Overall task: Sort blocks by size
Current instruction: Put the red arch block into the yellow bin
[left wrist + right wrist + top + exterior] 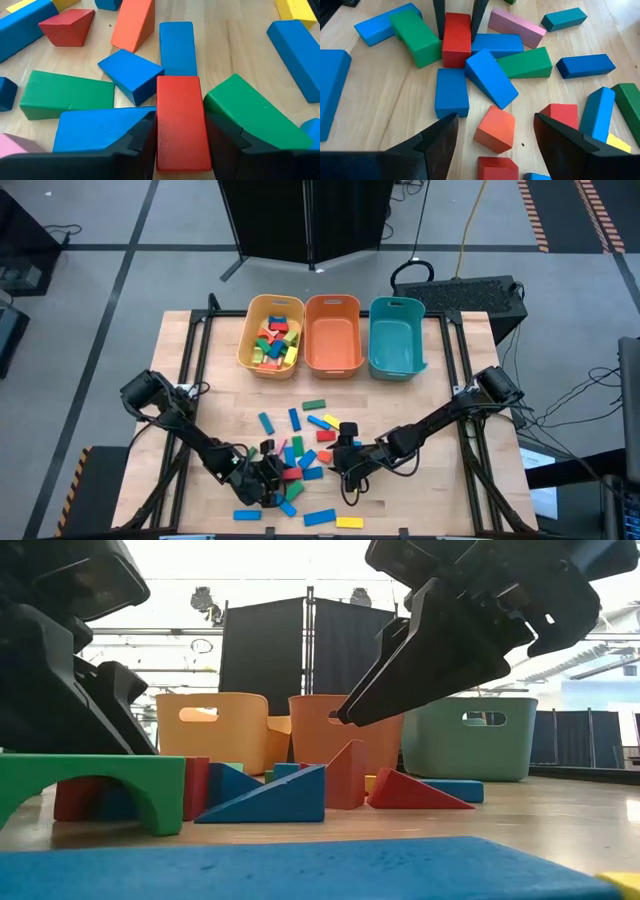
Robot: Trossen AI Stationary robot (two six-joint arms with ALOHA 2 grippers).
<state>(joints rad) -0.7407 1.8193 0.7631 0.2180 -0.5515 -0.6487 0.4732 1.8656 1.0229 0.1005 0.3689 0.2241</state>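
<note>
Left gripper [181, 150]: low over the block pile at the near left of the table, one dark finger on each long side of a red block [181, 120]; the fingers lie against or just beside its sides, and whether they press it I cannot tell.
Red block: a flat rectangular bar lying on the wood, its far end past the fingertips and touching the end of a blue bar [177, 47].
Beside the left fingers: a blue wedge [131, 75] touches the red block's one side, a green arch stands at the other; a blue block [97, 130] and a green bar [65, 94] lie just beyond.
Right gripper [492, 132]: held above the table near the pile, jaws spread wide with nothing between them; an orange block [495, 128] and a red block [496, 169] lie on the wood below the gap.
Loose blocks [300, 460]: bars, wedges and an arch in red, blue, green, yellow and pink, scattered over the near half of the table.
Bins: the yellow bin [252, 340] holds a heap of mixed blocks; the orange bin [334, 332] and the teal bin [396, 338] stand beside it in a row at the far edge.
</note>
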